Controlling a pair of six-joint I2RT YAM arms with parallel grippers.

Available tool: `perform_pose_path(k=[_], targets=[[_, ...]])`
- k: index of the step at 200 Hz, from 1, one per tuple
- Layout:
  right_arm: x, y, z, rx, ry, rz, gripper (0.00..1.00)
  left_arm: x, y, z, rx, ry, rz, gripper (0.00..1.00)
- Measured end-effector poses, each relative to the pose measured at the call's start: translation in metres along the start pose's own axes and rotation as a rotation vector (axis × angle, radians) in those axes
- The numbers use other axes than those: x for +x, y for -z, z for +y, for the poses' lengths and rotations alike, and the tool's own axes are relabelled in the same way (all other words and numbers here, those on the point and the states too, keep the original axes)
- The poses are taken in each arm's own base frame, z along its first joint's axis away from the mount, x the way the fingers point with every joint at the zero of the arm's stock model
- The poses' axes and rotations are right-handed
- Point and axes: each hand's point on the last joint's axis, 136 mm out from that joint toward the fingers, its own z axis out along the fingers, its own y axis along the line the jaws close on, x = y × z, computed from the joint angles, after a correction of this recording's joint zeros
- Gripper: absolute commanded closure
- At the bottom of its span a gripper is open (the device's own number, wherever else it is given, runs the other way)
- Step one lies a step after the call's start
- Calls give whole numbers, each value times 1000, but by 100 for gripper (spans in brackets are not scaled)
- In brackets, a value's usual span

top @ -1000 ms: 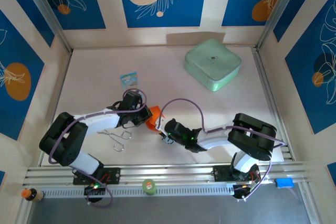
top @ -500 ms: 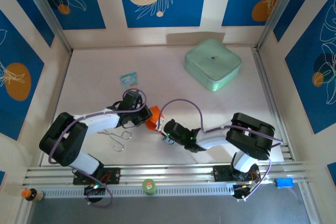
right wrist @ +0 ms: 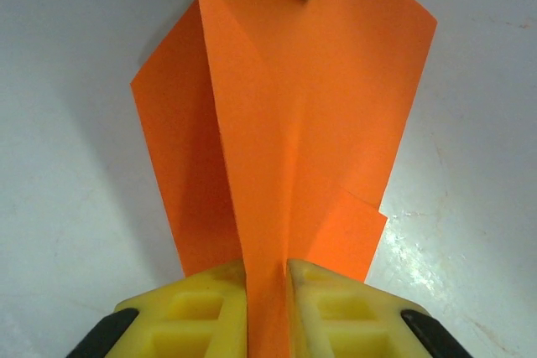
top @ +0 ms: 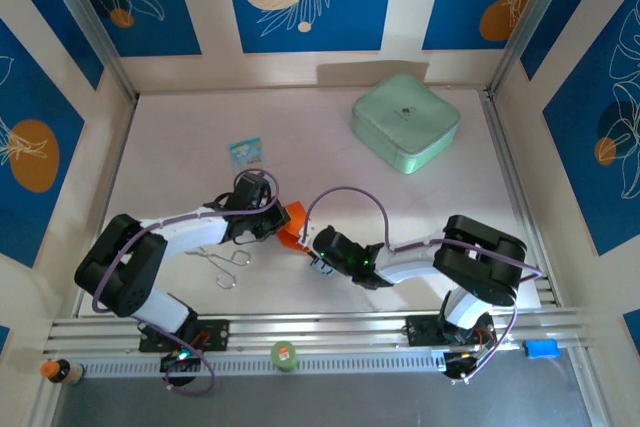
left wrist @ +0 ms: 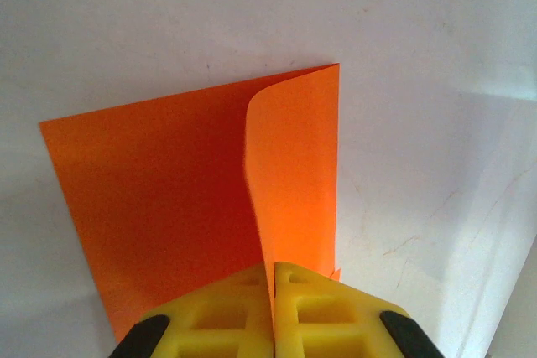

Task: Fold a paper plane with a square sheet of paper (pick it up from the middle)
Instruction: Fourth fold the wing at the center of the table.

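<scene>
Where the two arms meet near the middle of the white counter (top: 180, 147), the thin, bright orange sheet of paper (top: 291, 224) sits between them, partly folded and raised along a crease. The yellow left fingers (left wrist: 285, 312) are pressed together on an upright flap of the orange sheet, with nothing between them but the paper itself. In the left wrist view this flap curls up and away from the fingers, while the remainder of the sheet lies flat on the counter to the left of it. The yellow right fingers (right wrist: 295, 299) are closed narrowly on a raised ridge of the same sheet, and the ridge runs from between them toward the far edge of the paper. In the right wrist view, the tip of one of the left fingers meets that far edge, and a small folded corner lies just beside the right fingers. In the top view, a mint-green rounded square box (top: 405, 122) sits well apart at the far right of the counter. A small blue-and-white packet (top: 245, 152) lies beyond the left arm, and a metal loop-handled tool (top: 225, 259) lies just beside that arm on its near side.
</scene>
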Motion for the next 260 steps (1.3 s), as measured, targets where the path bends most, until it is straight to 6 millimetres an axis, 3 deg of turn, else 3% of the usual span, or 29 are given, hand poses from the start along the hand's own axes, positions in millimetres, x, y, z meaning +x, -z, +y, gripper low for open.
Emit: perform_pose_path(k=[80,117,130,152,215,260], targets=[[1,-1,-1,-11,-26,6,91,0,0,0,0,0,0,89],[2,-2,0,-37,-64,9,98,-2,4,-3,9,-1,-13,71],[2,-3,-1,-51,-85,12,98,-3,8,-5,13,-5,-23,56],[3,-4,-1,-85,-127,17,98,-6,16,-4,-1,-18,-52,48],[0,-11,-4,-179,-292,35,97,-17,44,-4,-27,-32,-152,46],[0,-12,-6,-245,-410,56,97,-19,47,0,-45,-29,-166,48]])
